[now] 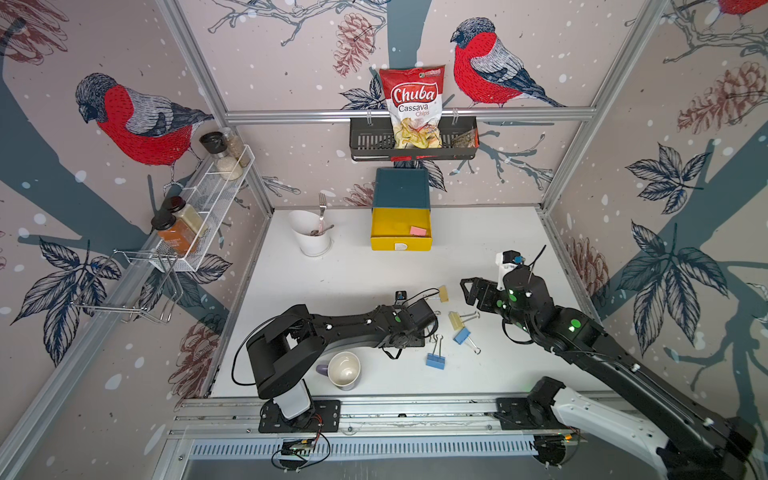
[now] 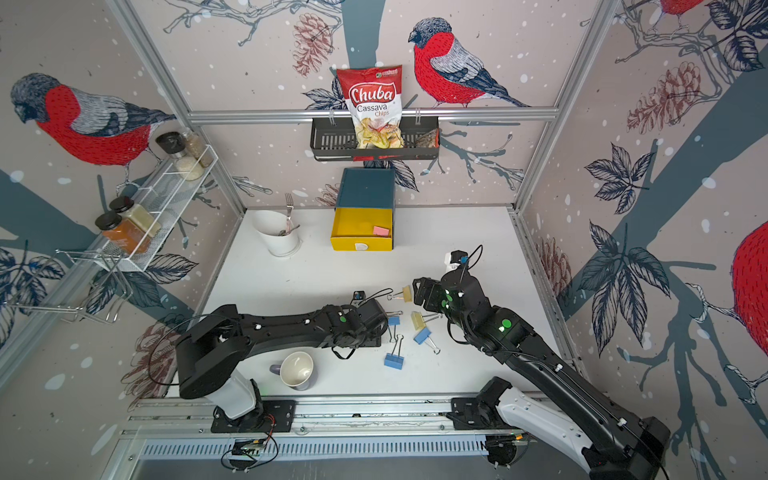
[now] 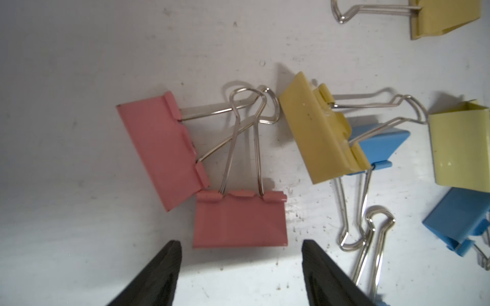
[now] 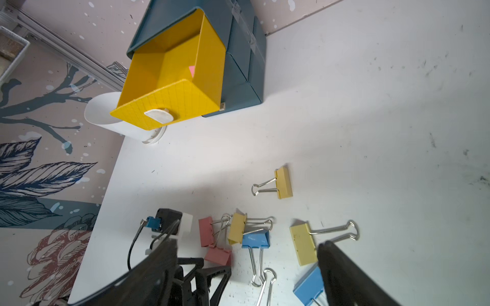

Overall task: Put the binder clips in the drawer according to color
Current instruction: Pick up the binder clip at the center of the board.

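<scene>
Far centre of the white table (image 1: 357, 274) stands the drawer unit (image 1: 401, 187) with three stacked drawers: the top yellow drawer (image 1: 400, 246) is pulled out, the two teal drawers (image 4: 238, 69) below are not. One pink clip (image 1: 419, 231) lies inside the yellow drawer, on its right side. Eight more binder clips lie on the table, near-centre to right, so nine in all. Pink on the table: two, first pink clip (image 3: 161, 151) and second pink clip (image 3: 240, 221), touching at a corner with handles crossed; both are hidden under the left arm in both top views. Yellow: three. The lone yellow clip (image 1: 443, 293) is farthest, the overlapping yellow clip (image 3: 322, 129) lies partly over a blue one, and the third yellow clip (image 1: 456, 320) is right of that. Blue: three. The covered blue clip (image 3: 376, 143), the right blue clip (image 1: 462, 335) just near of the third yellow, and the nearest blue clip (image 1: 435, 360). Left gripper (image 3: 241, 243) is low over the pink pair with jaws spread, one finger either side of the second pink clip, a gap showing on both sides, holding nothing. Right gripper (image 1: 468, 293) has jaws wide apart and is empty, above the table just right of the lone yellow clip. Other items: one mug (image 1: 344, 370) near, left of the clips; one white cutlery cup (image 1: 311, 237) far left with one fork (image 1: 322, 208) standing in it; one chips bag (image 1: 413, 104) in one black basket (image 1: 365, 141) on the far wall; one wire rack (image 1: 216, 195) on the left wall holding four jars (image 1: 178, 232).
</scene>
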Tool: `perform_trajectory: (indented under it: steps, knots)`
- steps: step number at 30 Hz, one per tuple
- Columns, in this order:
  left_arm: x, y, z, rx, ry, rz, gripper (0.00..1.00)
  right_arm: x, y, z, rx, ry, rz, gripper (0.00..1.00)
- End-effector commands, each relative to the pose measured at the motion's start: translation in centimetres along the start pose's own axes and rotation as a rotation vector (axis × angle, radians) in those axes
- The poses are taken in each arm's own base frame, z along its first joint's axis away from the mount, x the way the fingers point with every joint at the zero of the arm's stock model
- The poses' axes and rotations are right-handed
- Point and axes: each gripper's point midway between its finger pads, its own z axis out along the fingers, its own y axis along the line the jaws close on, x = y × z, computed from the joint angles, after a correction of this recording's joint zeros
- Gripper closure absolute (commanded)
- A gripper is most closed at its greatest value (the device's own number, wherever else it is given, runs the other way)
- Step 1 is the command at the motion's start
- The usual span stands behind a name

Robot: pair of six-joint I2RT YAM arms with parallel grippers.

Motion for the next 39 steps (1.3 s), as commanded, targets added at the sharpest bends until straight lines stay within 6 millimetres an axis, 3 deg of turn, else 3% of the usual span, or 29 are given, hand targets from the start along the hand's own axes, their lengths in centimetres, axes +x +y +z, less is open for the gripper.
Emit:
perform_trajectory:
  steps: [1,7,16,19,20,24,31,39]
  knots:
    - [-0.7,-0.1,0.2,-0.018,-0.030,0.026,0.24,1.0,-0.4,-0.3,-0.002,0.020,0.042,0.12]
    - [-0.9,-0.3,0.9,-0.037,-0.034,0.048,0.31,2.4,-1.1,-0.4,0.024,0.042,0.046,0.12]
    - [-0.8,-1.2,0.4,-0.006,-0.043,0.053,0.58,3.1,-1.9,-0.6,0.051,0.041,0.059,0.13]
    - [-0.2,-1.6,-0.3,0.003,-0.038,0.070,0.60,3.0,-2.0,-0.6,0.058,0.035,0.062,0.14]
    - [-0.8,-2.9,-1.3,0.034,-0.055,0.064,0.60,2.9,-2.0,-0.6,0.061,0.032,0.063,0.14]
    - [-1.7,-4.3,-4.5,0.104,-0.090,0.045,0.61,3.4,-2.4,-0.4,0.074,0.035,0.057,0.15]
    - [-6.7,-6.6,-12.0,0.198,-0.232,0.033,0.61,4.8,-3.0,0.1,0.083,0.055,0.045,0.16]
    - [-16.5,-6.2,-17.4,0.207,-0.367,0.028,0.61,5.4,-2.7,0.4,0.079,0.061,0.035,0.16]
